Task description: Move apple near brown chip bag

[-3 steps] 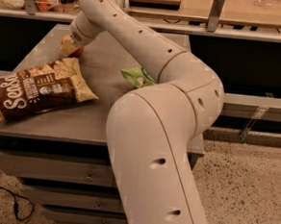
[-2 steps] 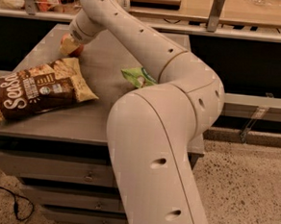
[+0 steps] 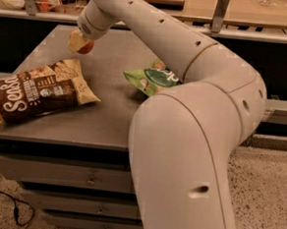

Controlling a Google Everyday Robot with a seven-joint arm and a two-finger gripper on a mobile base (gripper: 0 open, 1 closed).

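Two bags lie on the desk (image 3: 104,118) — the brown chip bag (image 3: 36,92) along its left front edge, a green bag (image 3: 153,79) toward the right edge. Near the back left corner we see the gripper (image 3: 79,43) clenched on the apple (image 3: 87,47).

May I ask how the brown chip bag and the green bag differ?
The brown chip bag is long, brown and tan; the green bag is smaller. The brown chip bag lies at left; the green bag is partly hidden behind the arm. Both rest on the table. The tool is by the apple, farther back.
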